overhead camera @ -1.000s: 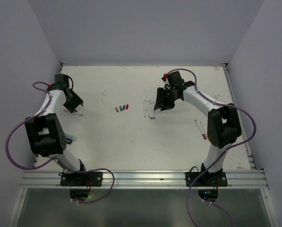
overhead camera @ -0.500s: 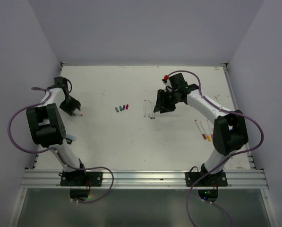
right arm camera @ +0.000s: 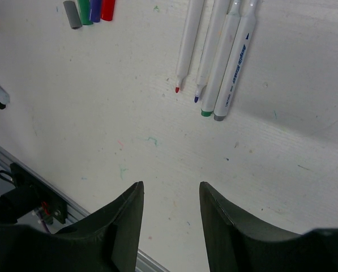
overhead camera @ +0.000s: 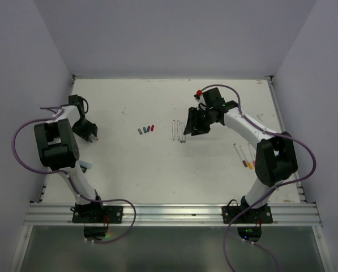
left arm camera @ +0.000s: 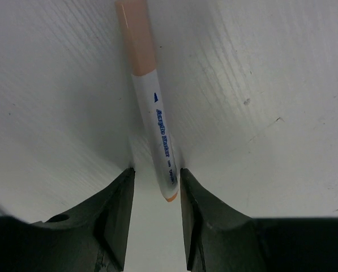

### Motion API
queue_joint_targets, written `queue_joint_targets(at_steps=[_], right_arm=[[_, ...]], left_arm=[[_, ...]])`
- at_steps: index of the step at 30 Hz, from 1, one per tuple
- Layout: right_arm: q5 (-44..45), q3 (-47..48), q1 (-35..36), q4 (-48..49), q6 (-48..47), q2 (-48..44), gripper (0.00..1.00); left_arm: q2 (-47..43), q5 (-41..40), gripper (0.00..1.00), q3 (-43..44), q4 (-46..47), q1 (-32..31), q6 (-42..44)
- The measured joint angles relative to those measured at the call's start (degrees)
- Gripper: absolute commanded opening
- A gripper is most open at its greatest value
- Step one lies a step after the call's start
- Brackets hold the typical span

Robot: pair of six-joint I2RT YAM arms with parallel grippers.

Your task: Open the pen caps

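In the left wrist view a white marker [left arm camera: 160, 141] lies on the table with its peach pen cap [left arm camera: 136, 37] still on, pointing away from me. My left gripper [left arm camera: 155, 173] straddles the marker's orange tail end. Its right finger is close against the pen and its left finger stands apart, so it is open. From above, this gripper [overhead camera: 89, 135] is at the table's far left. Several loose pen caps [overhead camera: 146, 129], grey, green, blue and red [right arm camera: 107, 8], lie mid-table. My right gripper [right arm camera: 171, 187] hangs open and empty near several uncapped pen bodies [right arm camera: 225, 62].
Three capped pens [overhead camera: 245, 156] lie at the right beside the right arm. A small pale blue object [overhead camera: 85, 166] sits by the left arm. A metal rail [overhead camera: 169, 212] runs along the near edge, and walls close in the left, back and right sides.
My left arm has lowered toward the table, and its jaws have narrowed a little around the marker's end. The right gripper shifted slightly left early on, then stayed still.
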Motion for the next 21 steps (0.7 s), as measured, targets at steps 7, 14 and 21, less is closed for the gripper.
queue_joint_targets(at_steps=[7,14,21], right_arm=[[0.1,0.0,0.0,-0.1,0.0,0.0,0.48],[0.5,0.2,0.3,-0.7,0.0,0.0,0.48],[-2.5,2.6,3.8,-2.1,1.2,-0.5,0.49]], left_arm=[[1.6,-2.4,0.18,1.9,-0.7,0.0,-0.5],[1.6,-2.0,0.0,2.2,-0.8,0.0,0.5],[-4.3,8.8,0.0,2.2,0.5,-2.5,-0.7]])
